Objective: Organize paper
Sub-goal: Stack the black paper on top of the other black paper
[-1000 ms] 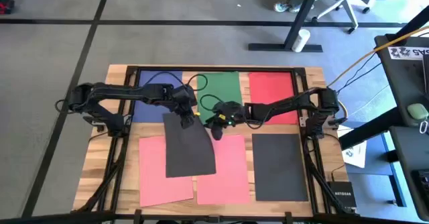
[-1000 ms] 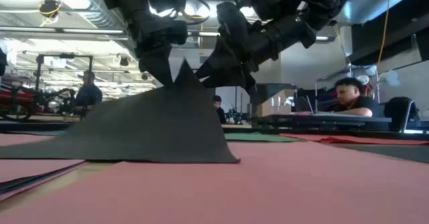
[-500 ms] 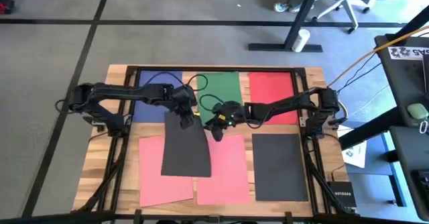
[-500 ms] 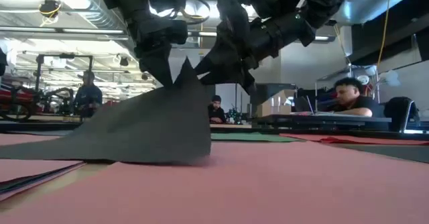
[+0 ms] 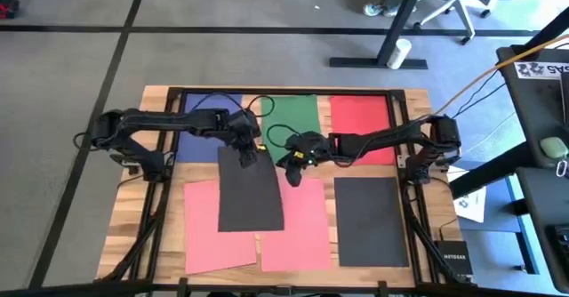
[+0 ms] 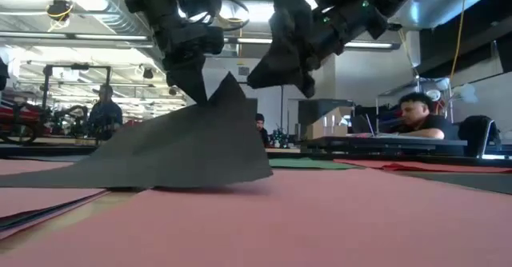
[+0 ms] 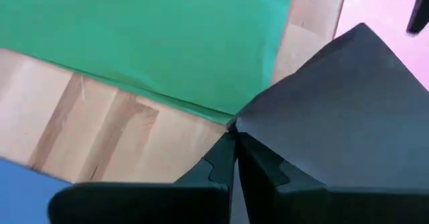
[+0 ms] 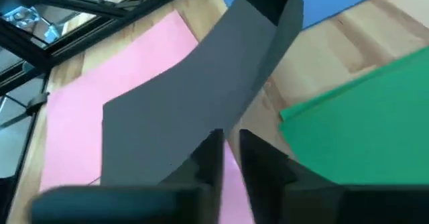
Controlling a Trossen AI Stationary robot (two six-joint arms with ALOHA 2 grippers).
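A dark grey sheet of paper [image 5: 251, 197] lies slanted over two salmon pink sheets [image 5: 307, 230], its far edge raised. My left gripper [image 5: 247, 157] is shut on that edge. My right gripper [image 5: 292, 174] hovers just right of the sheet, above the table, its fingers [image 8: 213, 153] a narrow gap apart with nothing between them. Blue [image 5: 206, 119], green [image 5: 292, 119] and red [image 5: 360, 124] sheets lie flat in a row along the far side. A second dark grey sheet [image 5: 369, 219] lies flat at the near right. My left gripper pinches the dark sheet's far edge [image 7: 236, 122] between its two fingers, coming from above and pointing down. That edge is lifted and rises to a peak [image 6: 230, 79] beside the fingers. The sheet slopes down toward the near side, where its near end [image 6: 120, 179] rests on the pink sheets.
Bare wood [image 5: 200, 168] shows between the far row and the near row of sheets. A black frame [image 5: 400, 110] runs round the table top. Beyond the table, people sit at desks [image 6: 416, 115] in the room.
My right gripper has risen and drawn back from the dark sheet's raised edge toward the table's right. The sheet, still held by my left gripper, has swung its near end slightly left and back again.
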